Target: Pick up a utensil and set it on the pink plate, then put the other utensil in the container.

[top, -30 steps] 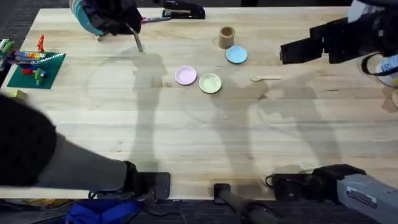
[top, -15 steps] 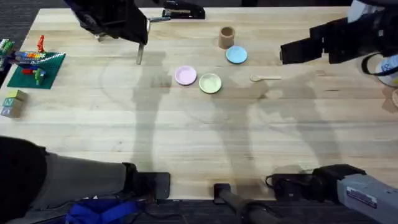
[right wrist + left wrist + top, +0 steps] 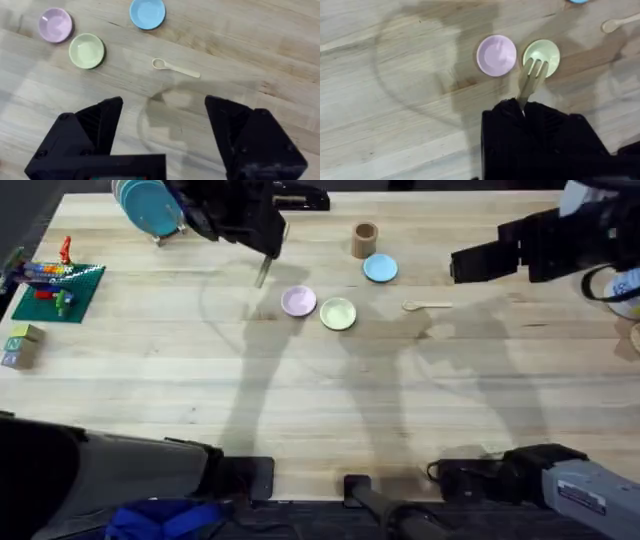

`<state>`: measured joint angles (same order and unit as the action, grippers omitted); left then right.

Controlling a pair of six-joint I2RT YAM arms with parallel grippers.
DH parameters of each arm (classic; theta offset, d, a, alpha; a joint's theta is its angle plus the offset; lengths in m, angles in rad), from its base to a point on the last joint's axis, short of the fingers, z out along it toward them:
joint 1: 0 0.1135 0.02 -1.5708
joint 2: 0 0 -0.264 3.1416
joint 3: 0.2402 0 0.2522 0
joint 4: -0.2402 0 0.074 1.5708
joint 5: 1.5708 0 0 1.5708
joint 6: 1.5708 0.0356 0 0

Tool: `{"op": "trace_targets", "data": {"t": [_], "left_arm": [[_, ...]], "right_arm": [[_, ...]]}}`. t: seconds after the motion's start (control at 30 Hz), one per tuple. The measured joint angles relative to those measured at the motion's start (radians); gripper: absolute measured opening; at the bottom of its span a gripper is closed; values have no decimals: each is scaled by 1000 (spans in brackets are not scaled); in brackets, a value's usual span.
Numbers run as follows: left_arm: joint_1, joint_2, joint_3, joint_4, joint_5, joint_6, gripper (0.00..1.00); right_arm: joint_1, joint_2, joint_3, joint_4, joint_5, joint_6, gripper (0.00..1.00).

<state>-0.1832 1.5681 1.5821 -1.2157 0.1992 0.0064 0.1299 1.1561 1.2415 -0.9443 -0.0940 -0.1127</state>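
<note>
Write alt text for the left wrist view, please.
The left gripper, shut on a wooden fork, hangs above a wooden table; the fork's tines overlap the yellow-green plate, with the pink plate beside it.

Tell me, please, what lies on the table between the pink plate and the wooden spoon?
The yellow-green plate lies between the pink plate and the spoon, seen from the right wrist.

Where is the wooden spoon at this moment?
In the overhead view the wooden spoon lies flat on the table, right of the yellow-green plate and just below the light blue plate, untouched by either claw.
</note>
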Motion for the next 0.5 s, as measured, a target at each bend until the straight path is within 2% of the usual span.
{"op": "trace_targets", "data": {"t": [0.2,0.5], "left_arm": [[-40,35,-14,11,-13,-15,42],[-74,201,-20,27,-16,-22,42]], "right_arm": [[0,0,0,0,0,0,998],[0,0,0,-9,0,0,998]]}}
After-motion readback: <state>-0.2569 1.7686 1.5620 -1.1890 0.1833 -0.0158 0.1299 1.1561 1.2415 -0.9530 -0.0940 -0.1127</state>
